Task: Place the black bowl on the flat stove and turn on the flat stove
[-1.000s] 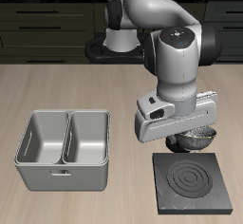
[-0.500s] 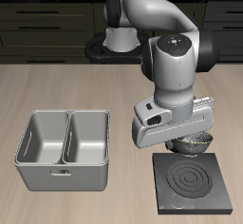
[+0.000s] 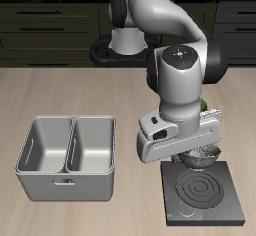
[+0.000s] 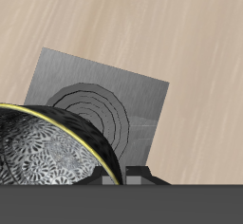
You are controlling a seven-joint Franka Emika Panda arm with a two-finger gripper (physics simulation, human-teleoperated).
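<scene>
The black bowl (image 3: 207,157), dark with a speckled silvery pattern, hangs in my gripper (image 3: 193,158), which is shut on its rim. It is just above the back edge of the flat stove (image 3: 203,192), a dark square plate with ring marks near the table's front edge. In the wrist view the bowl (image 4: 47,147) fills the near field, held by my gripper (image 4: 123,176). The stove (image 4: 104,90) lies below it on the wooden table. My arm hides part of the bowl in the exterior view.
A grey metal caddy with two compartments (image 3: 40,185) stands on the table beside the stove, about a hand's width from it. A bit of green (image 3: 204,102) shows behind my arm. Dark cabinets run along the back.
My arm has moved toward the table's front edge with the bowl held in the gripper. The bowl now overlaps the stove's back edge.
</scene>
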